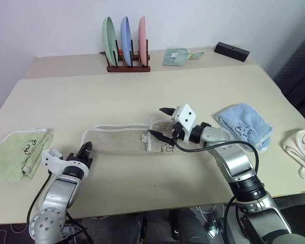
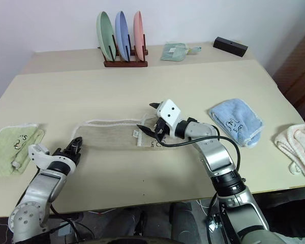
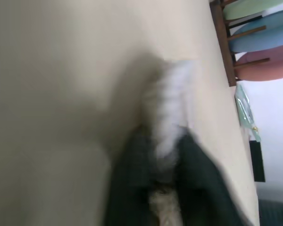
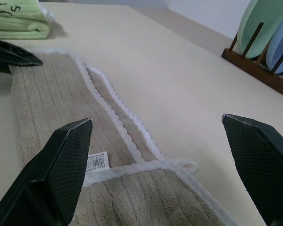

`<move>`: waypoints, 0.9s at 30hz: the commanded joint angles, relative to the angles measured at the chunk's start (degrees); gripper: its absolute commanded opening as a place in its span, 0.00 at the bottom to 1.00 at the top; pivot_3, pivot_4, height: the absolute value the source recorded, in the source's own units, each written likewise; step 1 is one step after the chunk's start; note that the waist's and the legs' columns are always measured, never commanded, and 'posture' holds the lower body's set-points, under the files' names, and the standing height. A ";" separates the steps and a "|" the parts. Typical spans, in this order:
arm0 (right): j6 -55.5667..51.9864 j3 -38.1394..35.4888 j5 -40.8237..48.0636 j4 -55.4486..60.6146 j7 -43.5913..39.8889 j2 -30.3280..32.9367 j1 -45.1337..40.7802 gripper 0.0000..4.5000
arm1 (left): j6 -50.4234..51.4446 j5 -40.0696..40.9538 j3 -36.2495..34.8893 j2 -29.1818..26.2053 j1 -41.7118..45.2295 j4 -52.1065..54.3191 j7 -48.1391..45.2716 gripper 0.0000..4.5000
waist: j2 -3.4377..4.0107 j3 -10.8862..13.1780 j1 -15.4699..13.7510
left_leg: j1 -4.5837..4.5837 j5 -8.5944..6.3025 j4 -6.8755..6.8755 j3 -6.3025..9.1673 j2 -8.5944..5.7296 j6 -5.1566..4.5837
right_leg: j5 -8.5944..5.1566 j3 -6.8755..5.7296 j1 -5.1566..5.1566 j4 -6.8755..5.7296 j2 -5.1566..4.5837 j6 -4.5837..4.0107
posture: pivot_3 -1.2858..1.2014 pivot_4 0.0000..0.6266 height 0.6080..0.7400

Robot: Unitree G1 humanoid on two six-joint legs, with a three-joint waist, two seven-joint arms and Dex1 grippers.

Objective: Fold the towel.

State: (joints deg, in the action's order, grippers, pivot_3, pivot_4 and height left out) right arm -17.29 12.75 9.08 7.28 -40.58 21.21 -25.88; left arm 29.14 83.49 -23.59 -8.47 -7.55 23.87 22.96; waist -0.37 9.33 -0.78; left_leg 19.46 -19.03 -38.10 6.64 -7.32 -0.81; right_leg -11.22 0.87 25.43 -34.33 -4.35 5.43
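Beige terry, folded lengthwise into a strip with its right part already folded back over it, is what we see in the head views: the towel (image 1: 127,138) lies across the middle of the table (image 1: 142,91), between the pale green towel (image 1: 18,152) at our left edge and the light blue towel (image 1: 244,124) on our right. Our left gripper (image 1: 85,152) sits at the strip's left end, fingers closed. Our right gripper (image 1: 160,122) hovers above the right end, fingers spread wide and holding nothing. We judge the step to be folding the left end over to the right, with the left gripper alone.

In the left wrist view, the closed fingers (image 3: 198,183) pinch the towel's white stitched edging, so the grip looks real.

In the right wrist view, the open fingertips (image 4: 68,160) straddle the right end, its label and edging lying between them and below. Next, we judge, the left gripper must lift and carry the left end over to the right. Bare table lies beyond the strip toward the plate rack (image 1: 127,63), well apart, giving room to carry an end over.
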 commanded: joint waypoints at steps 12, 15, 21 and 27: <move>-0.13 -1.10 -0.78 1.44 0.28 0.62 0.32 1.00 | 1.31 -16.53 -2.76 -24.15 -3.13 6.86 -27.45 0.01 | 0.01 0.02 -0.01 | 0.01 -0.02 0.02 0.00 0.04 0.03 | -0.01 0.01 0.00 0.03 0.08 -0.02 | 0.52 0.24 1.00; 0.00 -1.18 -0.95 0.68 0.43 0.50 0.20 1.00 | 2.82 -19.56 2.33 -28.12 0.60 8.34 -33.65 0.01 | 0.02 0.02 0.06 | 0.01 -0.03 0.03 -0.01 0.03 0.03 | -0.01 0.01 -0.01 0.03 0.07 -0.02 | 0.52 0.24 1.00; 0.03 -1.95 -1.48 -0.36 1.84 0.48 0.42 1.00 | 7.49 -28.01 18.86 -32.26 13.33 9.84 -44.24 0.01 | 0.04 0.04 0.17 | 0.02 -0.03 0.06 -0.01 0.04 0.03 | 0.00 0.02 0.03 0.03 0.08 -0.03 | 0.52 0.24 1.00; 0.84 -3.97 -2.51 -2.20 3.64 1.90 -0.11 1.00 | 9.68 -36.55 32.36 -28.17 24.45 6.59 -49.97 0.01 | 0.05 0.05 0.50 | 0.03 -0.03 0.08 -0.03 0.03 0.02 | 0.01 0.05 0.07 0.04 0.09 -0.02 | 0.52 0.24 1.00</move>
State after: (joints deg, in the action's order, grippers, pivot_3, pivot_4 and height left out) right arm -17.84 10.79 6.91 4.51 -37.61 22.45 -25.08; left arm 38.78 48.82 8.05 -37.27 15.59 30.80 -26.04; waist -0.32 9.38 -0.28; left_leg 19.49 -19.07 -37.99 6.61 -7.29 -0.79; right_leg -11.20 0.93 25.52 -34.30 -4.27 5.41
